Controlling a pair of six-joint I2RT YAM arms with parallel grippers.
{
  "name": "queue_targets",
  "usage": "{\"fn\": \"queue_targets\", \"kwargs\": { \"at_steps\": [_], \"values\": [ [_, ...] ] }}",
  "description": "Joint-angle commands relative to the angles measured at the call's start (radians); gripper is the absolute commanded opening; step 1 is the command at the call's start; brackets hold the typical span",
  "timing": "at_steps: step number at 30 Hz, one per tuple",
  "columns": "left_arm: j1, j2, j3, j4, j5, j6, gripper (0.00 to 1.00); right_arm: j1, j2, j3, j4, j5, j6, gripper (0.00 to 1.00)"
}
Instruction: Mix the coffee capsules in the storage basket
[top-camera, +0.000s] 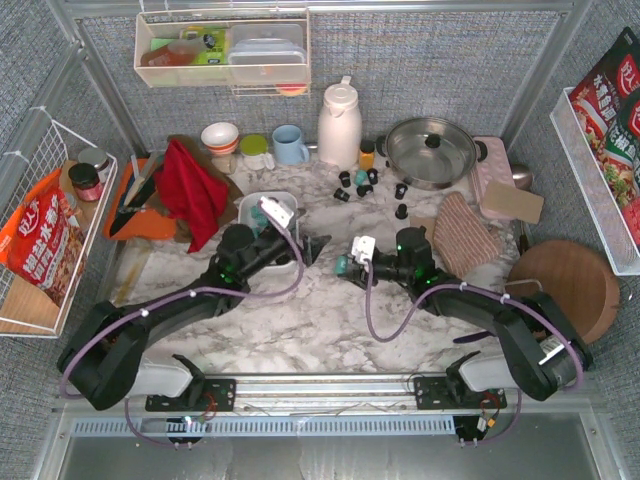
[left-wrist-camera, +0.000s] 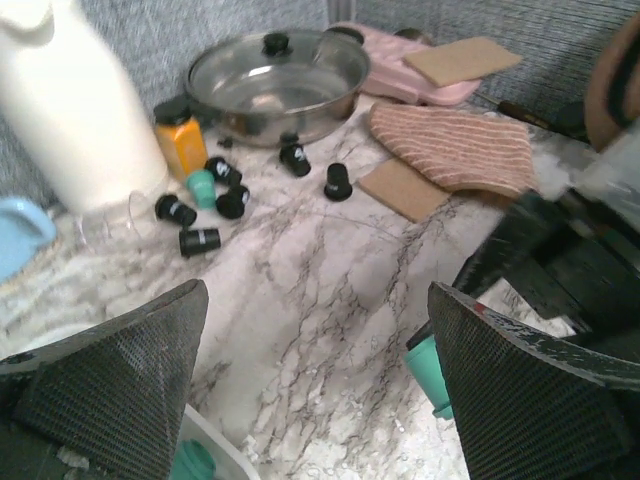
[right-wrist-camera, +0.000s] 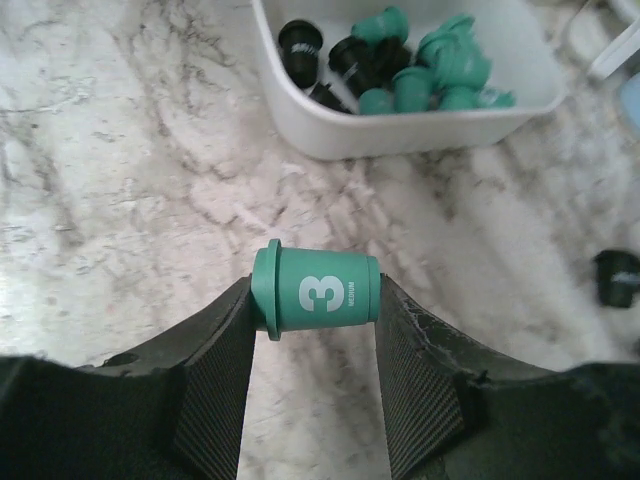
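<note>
Left claw (left-wrist-camera: 318, 295): fingers wide apart, nothing between them, poised just beside the basket (top-camera: 248, 206).
Basket: on the surface (right-wrist-camera: 120, 180), holding capsules (right-wrist-camera: 420, 70), black bunched at one end and teal at the other.
Right claw (right-wrist-camera: 315, 292): clamped end to end on a teal capsule (right-wrist-camera: 330, 290), above the surface near the basket.
Loose capsules (top-camera: 358, 180): lying by the pan (top-camera: 430, 150).
Judgement: the pods look light, stiff and smooth, so they are likely to roll or squirt free. Grip mid-body, just beside the flange.

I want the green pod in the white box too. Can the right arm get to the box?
Probably yes: the right gripper, holding a green capsule, faces the storage basket with only marble between them.
</note>
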Motion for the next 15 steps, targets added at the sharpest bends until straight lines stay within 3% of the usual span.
{"fn": "queue_targets", "kwargs": {
  "at_steps": [1,6,15],
  "values": [
    [0.015,0.045,0.116,-0.332,-0.031,-0.170,0.97,0.011,-0.008,-0.011,0.164,-0.015,-0.204,0.33],
    [0.015,0.129,0.163,-0.359,0.058,-0.231,0.88,0.028,-0.025,-0.032,0.202,0.068,-0.248,0.33],
    [0.015,0.190,0.147,-0.189,0.201,-0.320,0.82,0.047,-0.031,-0.055,0.228,0.134,-0.287,0.33]
  ]
}}
